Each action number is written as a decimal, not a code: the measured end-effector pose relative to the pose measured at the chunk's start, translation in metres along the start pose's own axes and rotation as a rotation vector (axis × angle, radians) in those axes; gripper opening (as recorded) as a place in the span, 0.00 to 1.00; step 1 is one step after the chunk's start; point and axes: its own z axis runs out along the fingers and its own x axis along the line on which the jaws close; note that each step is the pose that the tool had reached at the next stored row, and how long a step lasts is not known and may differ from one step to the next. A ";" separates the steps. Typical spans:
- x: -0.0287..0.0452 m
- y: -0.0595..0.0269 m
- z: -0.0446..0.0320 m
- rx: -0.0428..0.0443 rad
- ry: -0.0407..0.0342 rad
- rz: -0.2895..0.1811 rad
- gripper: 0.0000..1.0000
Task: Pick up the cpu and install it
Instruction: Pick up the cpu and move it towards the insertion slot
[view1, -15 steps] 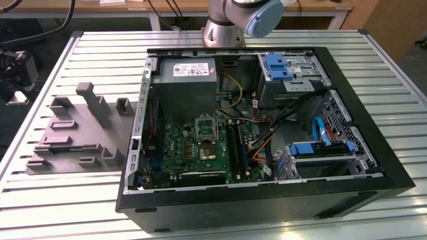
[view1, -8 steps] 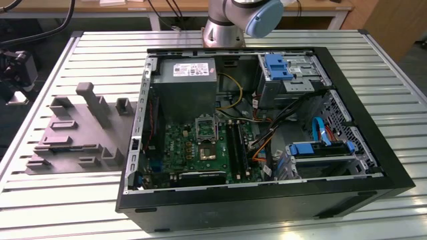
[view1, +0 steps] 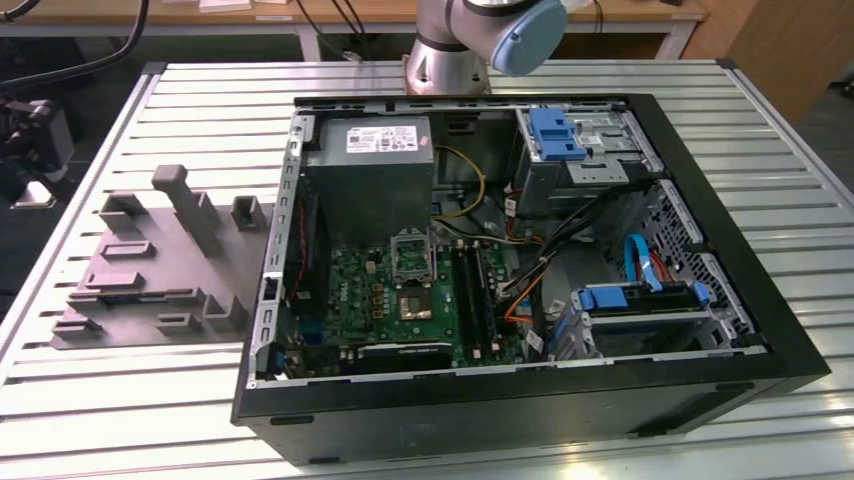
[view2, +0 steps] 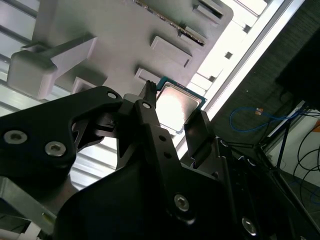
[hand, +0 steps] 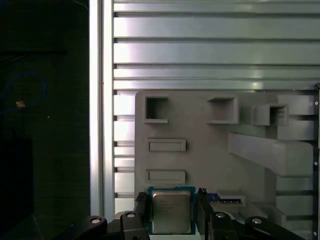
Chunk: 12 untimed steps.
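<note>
Cpu (hand: 172, 212) sits inside the pincer (hand: 171, 199), clamped by its opposite edges, over the grey tray (hand: 210, 145).

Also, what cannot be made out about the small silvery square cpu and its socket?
Silvery square cpu: underside faces away in both wrist views; black gripper covers its side edges.
Silver socket frame: pins too small, exterior view.
Grey robot arm: cut off at exterior view's upper edge.
</note>
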 end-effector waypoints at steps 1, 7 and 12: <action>0.0000 0.0000 -0.0009 -0.0001 -0.0001 0.000 0.47; -0.0001 0.0000 -0.0062 -0.0001 -0.0001 0.000 0.47; -0.0001 -0.0001 -0.0082 -0.0001 -0.0001 0.000 0.47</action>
